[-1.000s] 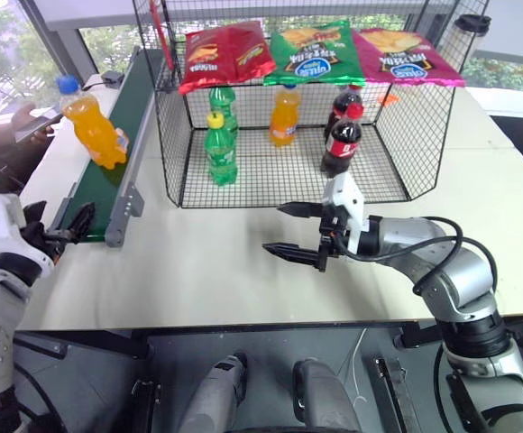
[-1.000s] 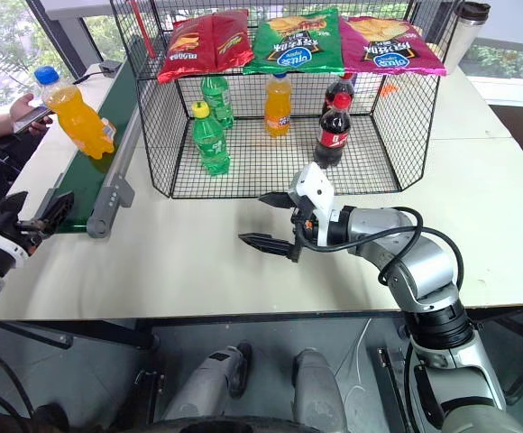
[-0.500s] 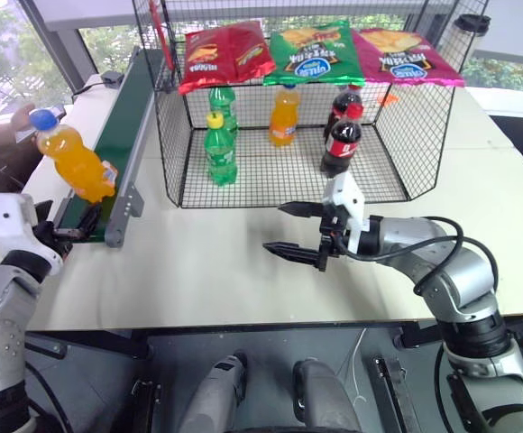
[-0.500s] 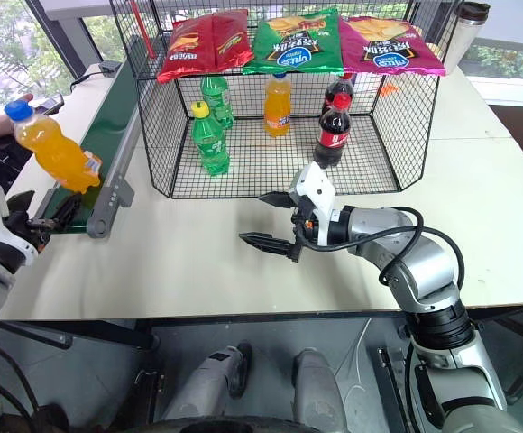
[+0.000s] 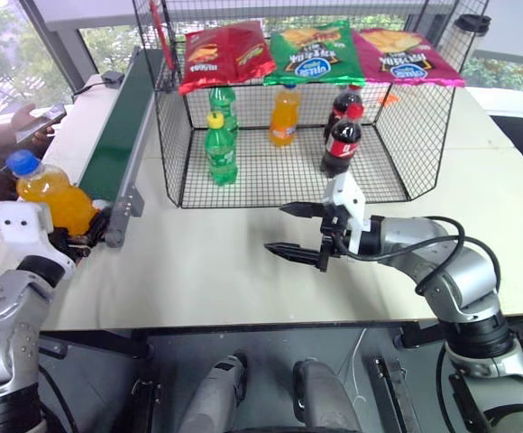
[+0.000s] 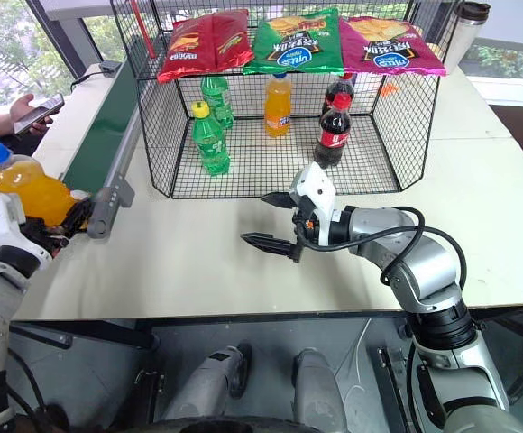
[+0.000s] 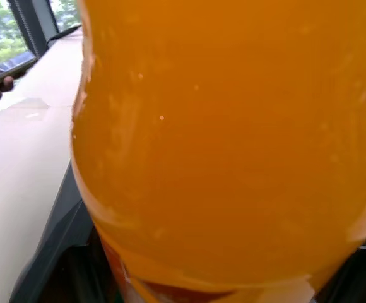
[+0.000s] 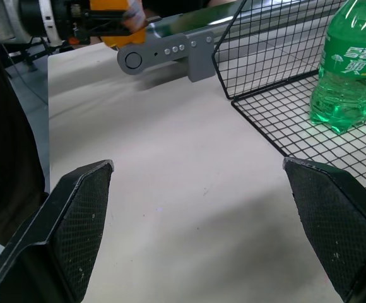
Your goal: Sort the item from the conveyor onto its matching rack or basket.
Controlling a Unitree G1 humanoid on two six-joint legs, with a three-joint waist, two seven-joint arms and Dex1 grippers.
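A conveyor (image 5: 122, 135) runs along the desk's (image 5: 207, 271) left side, with a bottle (image 5: 50, 194) at its near end. The wire cage (image 5: 397, 135) sits right of it, holding several bottles, snack bags (image 5: 311, 50) on top.

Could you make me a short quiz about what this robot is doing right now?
1. True or false: the left hand grips the clear plastic orange soda bottle with the blue cap.
2. How many bottles stand inside the black wire-mesh cage? A) three B) five C) seven
3. Fill in: the right hand is ____ and holds nothing.

Key: 1 true; 2 B; 3 open.
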